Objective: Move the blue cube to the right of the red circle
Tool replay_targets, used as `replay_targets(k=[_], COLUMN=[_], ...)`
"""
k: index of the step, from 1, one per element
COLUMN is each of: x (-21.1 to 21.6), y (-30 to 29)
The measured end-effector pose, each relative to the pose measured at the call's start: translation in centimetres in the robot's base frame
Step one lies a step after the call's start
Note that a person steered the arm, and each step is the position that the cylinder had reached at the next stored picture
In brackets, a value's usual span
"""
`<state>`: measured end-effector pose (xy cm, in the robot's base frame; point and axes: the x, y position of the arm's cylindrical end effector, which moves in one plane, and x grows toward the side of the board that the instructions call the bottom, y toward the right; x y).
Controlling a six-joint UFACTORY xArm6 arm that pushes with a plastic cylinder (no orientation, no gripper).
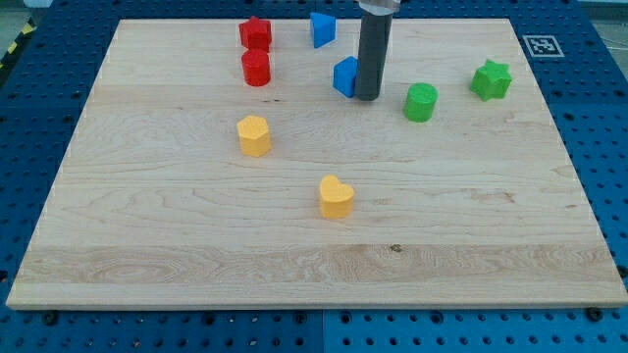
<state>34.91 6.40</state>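
The blue cube lies near the view's top centre. My tip stands right against the cube's right side. The red circle lies to the left of the cube, with a gap of bare wood between them. A red star-shaped block sits just above the red circle.
A second blue block, wedge-like, lies above the cube near the board's top edge. A green cylinder and a green star lie to the right. A yellow hexagon and a yellow heart lie lower down on the wooden board.
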Motion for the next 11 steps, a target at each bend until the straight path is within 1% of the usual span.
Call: replay_targets(k=[2,5,6,7,9,11], x=[-0.2,-2.3,-2.3,-2.8,-5.7,-5.7], y=[-1.6,-2.2,-0.9,1.7,1.9,-1.1])
